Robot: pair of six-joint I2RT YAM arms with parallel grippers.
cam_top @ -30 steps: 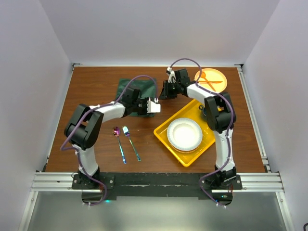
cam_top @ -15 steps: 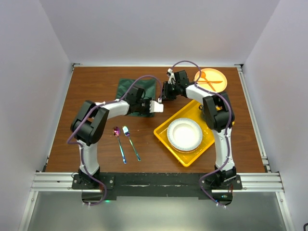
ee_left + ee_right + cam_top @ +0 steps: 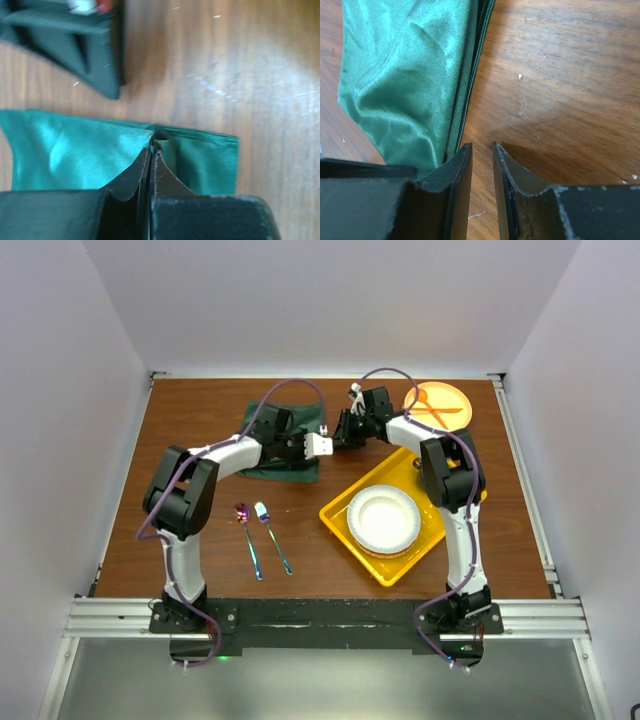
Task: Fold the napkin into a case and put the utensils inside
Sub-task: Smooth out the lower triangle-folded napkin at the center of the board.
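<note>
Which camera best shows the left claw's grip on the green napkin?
Left wrist view: the left claw is shut on a pinched ridge of the napkin. Top view hides the grip beneath the left arm; right wrist shows only the napkin's edge.

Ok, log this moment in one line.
step: fold | left claw: shut on napkin edge | right claw: empty, beside napkin | utensils: on table

Left gripper (image 3: 154, 147) is swinging toward the far side of the table (image 3: 190, 430), napkin (image 3: 75, 150) edge pinched tight.
</note>
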